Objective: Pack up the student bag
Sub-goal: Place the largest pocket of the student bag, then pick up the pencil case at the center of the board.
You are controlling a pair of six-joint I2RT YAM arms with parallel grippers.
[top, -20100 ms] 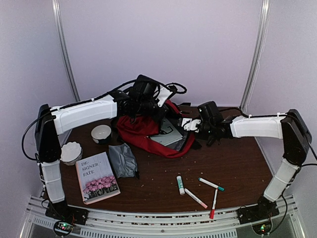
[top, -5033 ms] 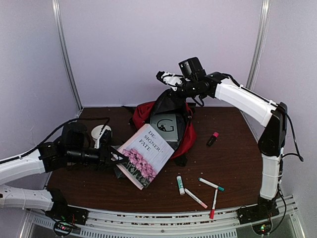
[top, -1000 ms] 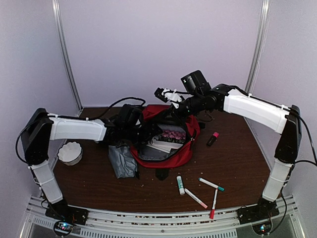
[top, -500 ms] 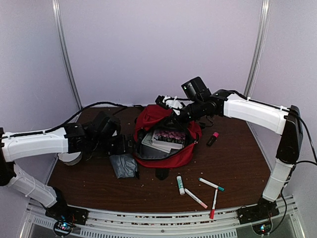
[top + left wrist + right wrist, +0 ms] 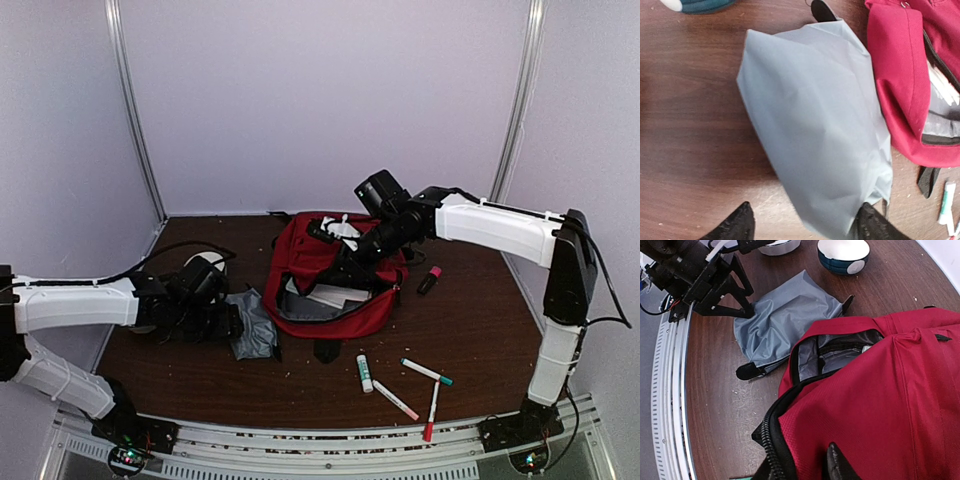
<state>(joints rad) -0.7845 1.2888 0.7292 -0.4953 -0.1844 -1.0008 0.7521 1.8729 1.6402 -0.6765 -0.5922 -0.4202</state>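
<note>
Right now my left gripper (image 5: pixel 805 227) stands wide open. Its two black fingertips (image 5: pixel 742 225) straddle the near end of the grey pouch (image 5: pixel 815 125). The fingertip on the backpack side touches the pouch's edge and the other sits clear of it over the bare table (image 5: pixel 690 125), so nothing is clamped. That arm lies low and stretched out along the table, with the pouch straight ahead of the fingers and the red backpack (image 5: pixel 895 75) just beside the pouch's far flank.

My right gripper (image 5: pixel 345 265) is down at the backpack's open mouth. On its wrist camera I see one finger (image 5: pixel 837 465) against the red fabric, next to the black zipper trim (image 5: pixel 771 450). The other finger is hidden, so I cannot tell whether it grips the fabric. This arm reaches in with its forearm sloping down to the bag. The backpack lies directly beneath the gripper, its grey lining (image 5: pixel 840 357) showing.
</note>
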